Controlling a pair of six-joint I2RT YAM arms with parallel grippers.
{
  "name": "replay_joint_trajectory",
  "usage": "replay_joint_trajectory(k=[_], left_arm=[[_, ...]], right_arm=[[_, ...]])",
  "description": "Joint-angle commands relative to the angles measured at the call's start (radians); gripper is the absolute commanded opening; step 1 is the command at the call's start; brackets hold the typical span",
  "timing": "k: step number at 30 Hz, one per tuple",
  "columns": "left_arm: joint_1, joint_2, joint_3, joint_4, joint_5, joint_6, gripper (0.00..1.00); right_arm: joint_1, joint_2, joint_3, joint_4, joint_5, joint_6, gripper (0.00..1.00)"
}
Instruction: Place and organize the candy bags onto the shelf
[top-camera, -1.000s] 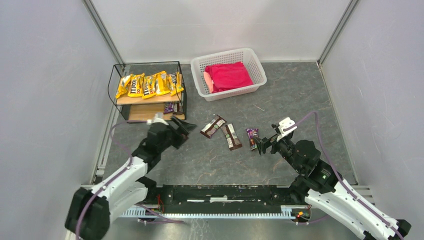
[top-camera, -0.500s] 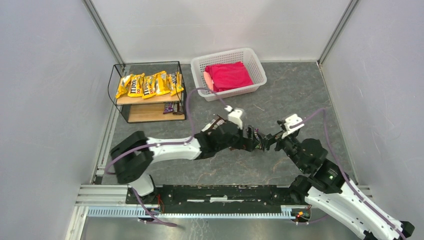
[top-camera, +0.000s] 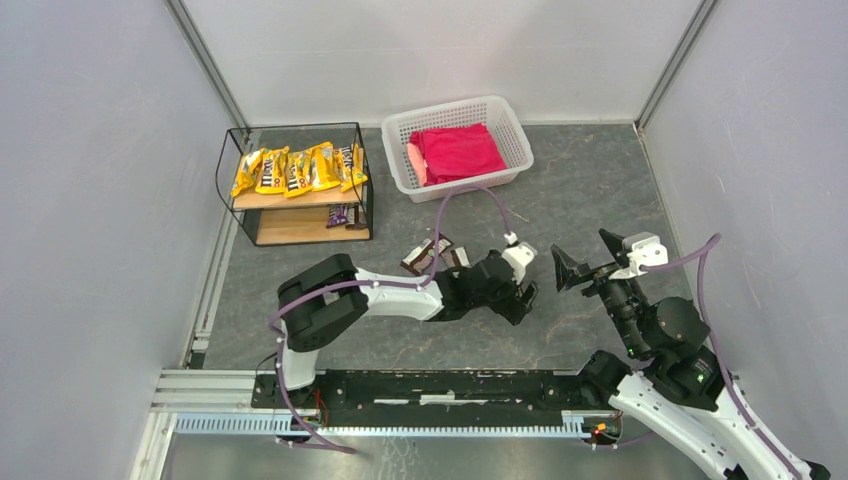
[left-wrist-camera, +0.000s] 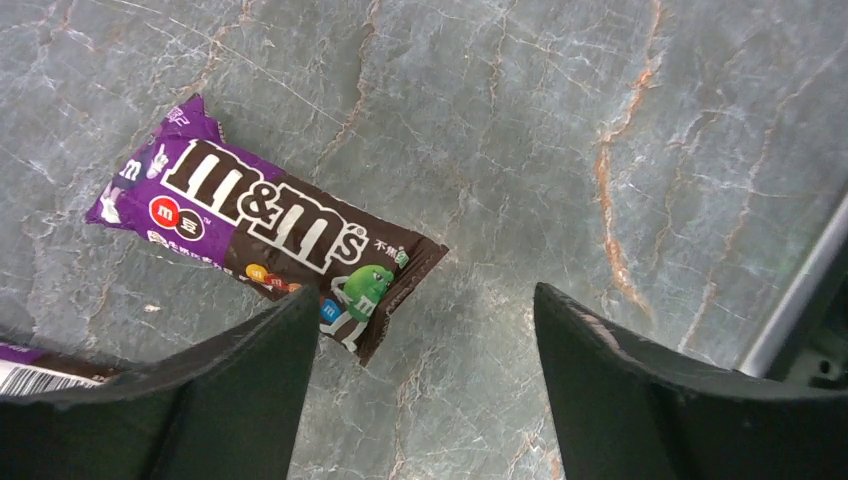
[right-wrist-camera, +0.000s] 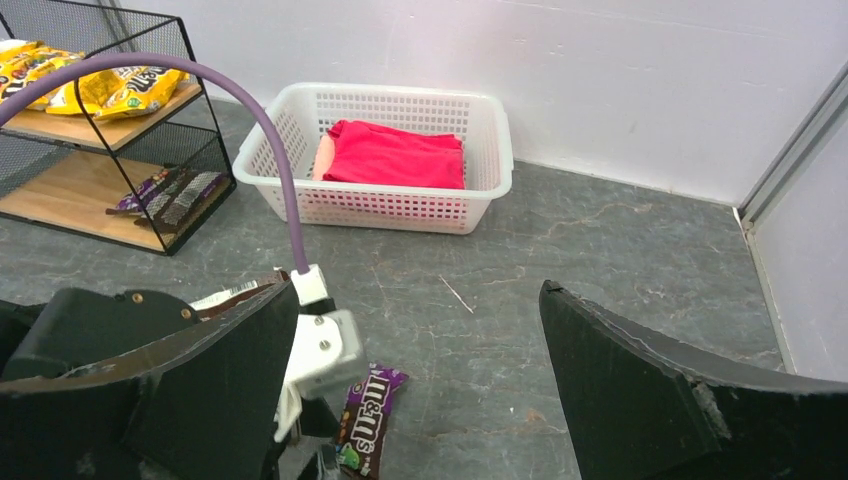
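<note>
Left end effector (left-wrist-camera: 425, 300): spread wide, just above purple-and-brown glossy candy packet (left-wrist-camera: 265, 230) lying flat on grey tabletop (left-wrist-camera: 600, 120).
Right end effector (right-wrist-camera: 418, 300): spread wide, off the tabletop.

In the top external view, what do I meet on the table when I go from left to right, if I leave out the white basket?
Black wire shelf with wooden boards → dark brown glossy candy bags lying flat → left gripper, open → right gripper, open.
</note>
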Motion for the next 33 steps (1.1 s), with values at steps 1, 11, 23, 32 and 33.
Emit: replay_joint_trajectory(k=[1, 11, 23, 32, 33], left_arm=[[-0.057, 0.043, 0.11, -0.101, -0.191, 0.144, 0.8], [-0.125, 0.143, 0.244, -0.265, -0.464, 0.262, 0.71], [-0.149, 0.211, 0.321, -0.325, -0.571, 0.331, 0.43], [-0.148, 0.146, 0.282, -0.304, -0.583, 0.253, 0.12], [-0.147, 0.13, 0.268, -0.307, -0.586, 0.237, 0.1]], right_arm=[[0.006, 0.005, -0.025, 0.011, 0.012, -0.015, 0.98], [0.006, 0.019, -0.032, 0.013, -0.016, -0.017, 0.98], [0.006, 0.033, -0.039, 0.008, -0.026, -0.005, 0.98], [0.005, 0.035, -0.039, 0.004, -0.027, -0.004, 0.98], [0.006, 0.032, -0.037, 0.005, -0.022, -0.005, 0.98]])
